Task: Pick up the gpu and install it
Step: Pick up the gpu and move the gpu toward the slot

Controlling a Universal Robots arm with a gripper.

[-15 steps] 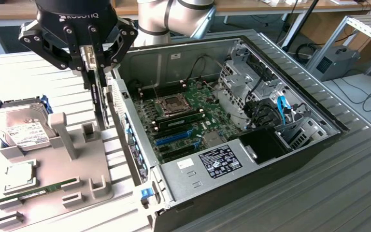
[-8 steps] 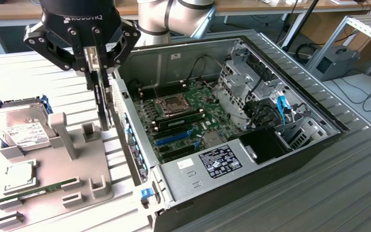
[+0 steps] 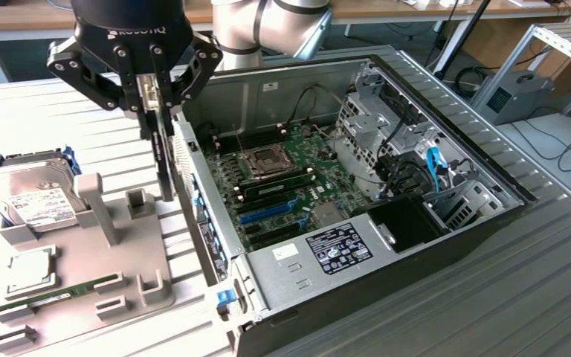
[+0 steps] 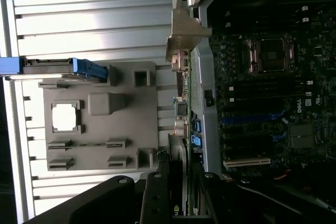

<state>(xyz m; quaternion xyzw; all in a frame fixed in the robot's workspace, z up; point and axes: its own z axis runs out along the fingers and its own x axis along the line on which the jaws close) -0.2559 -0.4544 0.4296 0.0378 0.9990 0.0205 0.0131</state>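
Note:
The gpu (image 3: 164, 165) hangs edge-on as a thin dark card with a silver strip at its upper end. My gripper (image 3: 154, 104) is shut on its top edge. The card hangs over the gap between the grey fixture tray (image 3: 117, 256) and the side wall of the open computer case (image 3: 365, 249). Its lower end is level with the case rim and outside it. In the wrist view the gpu (image 4: 176, 174) runs out between my fingers (image 4: 156, 195), beside the case wall. The motherboard (image 4: 262, 103) lies on the far side of that wall.
On the fixture tray at the exterior view's left lie a silver hard drive (image 3: 30, 195), a CPU chip (image 3: 30, 271) and a RAM stick (image 3: 62, 291). Inside the case are the motherboard (image 3: 296, 178), blue expansion slots (image 3: 265, 213), drive cages and cables (image 3: 404, 156).

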